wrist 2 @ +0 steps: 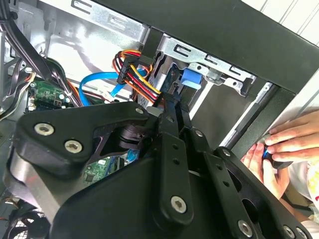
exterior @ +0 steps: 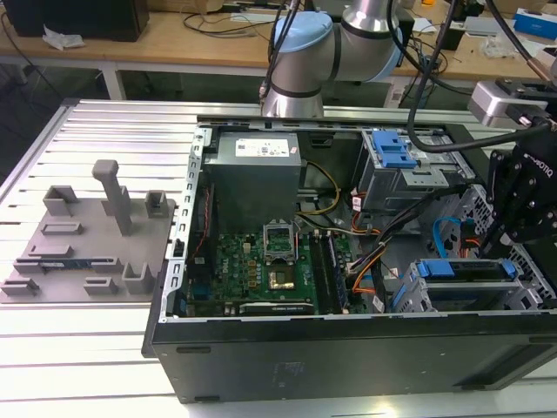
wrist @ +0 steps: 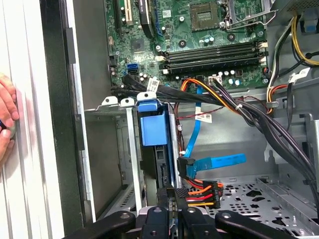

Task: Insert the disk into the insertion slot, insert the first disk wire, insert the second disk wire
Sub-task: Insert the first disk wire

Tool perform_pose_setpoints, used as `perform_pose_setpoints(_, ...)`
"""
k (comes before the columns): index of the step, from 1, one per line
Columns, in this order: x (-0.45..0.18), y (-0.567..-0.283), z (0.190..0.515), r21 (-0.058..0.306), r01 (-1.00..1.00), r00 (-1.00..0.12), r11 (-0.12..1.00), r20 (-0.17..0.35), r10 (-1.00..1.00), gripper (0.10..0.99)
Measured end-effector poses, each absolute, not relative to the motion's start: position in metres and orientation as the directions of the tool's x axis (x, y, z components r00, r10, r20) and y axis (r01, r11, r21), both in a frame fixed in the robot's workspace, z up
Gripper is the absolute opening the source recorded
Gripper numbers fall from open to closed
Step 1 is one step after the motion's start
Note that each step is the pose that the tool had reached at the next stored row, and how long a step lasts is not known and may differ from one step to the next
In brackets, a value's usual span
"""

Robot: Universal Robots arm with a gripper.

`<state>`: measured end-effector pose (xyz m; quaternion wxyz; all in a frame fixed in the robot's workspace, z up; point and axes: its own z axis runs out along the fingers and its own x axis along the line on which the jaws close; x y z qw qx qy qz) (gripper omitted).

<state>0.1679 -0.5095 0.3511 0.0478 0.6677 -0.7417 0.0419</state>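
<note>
The disk (wrist: 153, 130), framed by its blue carrier, sits inside the insertion slot (wrist: 130, 154) of the open computer case; that step looks done; a blue flat wire (wrist: 214, 162) seems to lie loose beside the disk; just beside it, the gripper (wrist: 172, 195) has its jaws closed, by the plug of a multicoloured wire (wrist: 202, 190), though a grip cannot be told; a wire step appears in hand; seating it likely calls for a square, straight push; a person's hand (wrist: 5, 119) rests outside the case.

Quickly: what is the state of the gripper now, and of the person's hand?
Gripper: jaws closed, by the wire plug; a grip cannot be told.
Hand: beside the case.
</note>
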Motion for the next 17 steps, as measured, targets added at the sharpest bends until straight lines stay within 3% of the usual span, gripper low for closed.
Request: perform_pose_setpoints(17,0.1679,-0.5103,0.3475,0.002,-0.995,-0.104,0.105,0.127,-0.987,0.165)
